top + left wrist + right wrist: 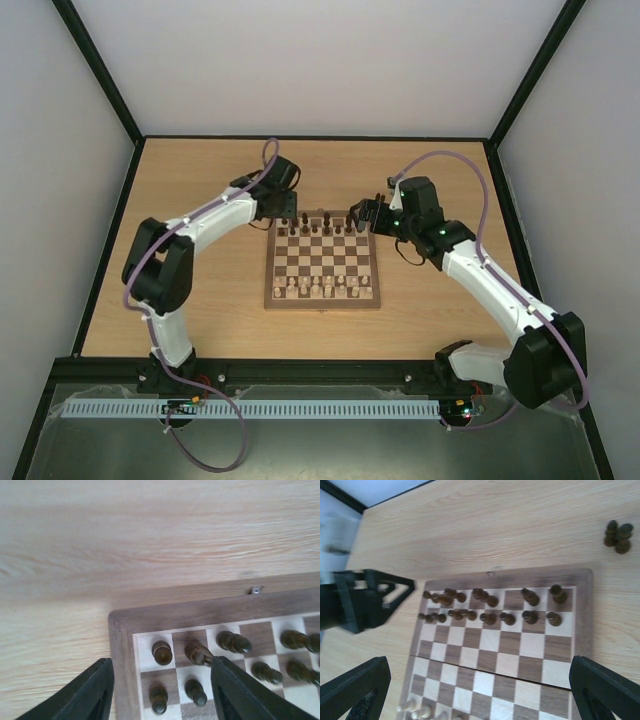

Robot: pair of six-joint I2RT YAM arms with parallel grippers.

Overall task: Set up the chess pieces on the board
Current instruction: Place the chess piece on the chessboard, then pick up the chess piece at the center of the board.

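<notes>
Turned dark-wood chess pieces (530, 616) are ranked on the checkered wooden board (582, 630), on grained tabletop (495, 530); left gripper (162, 667) and right gripper (477, 665) are held apart, empty.

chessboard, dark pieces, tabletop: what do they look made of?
Square checkered chessboard: looks like wood, light and dark brown squares in a brown frame, faint grain, matte.
Small dark brown chess pieces: probably turned wood, stained or lacquered, slight sheen on the rounded heads.
Pale tabletop: streaky wood grain, flat and even; solid wood or laminate, cannot tell.
</notes>
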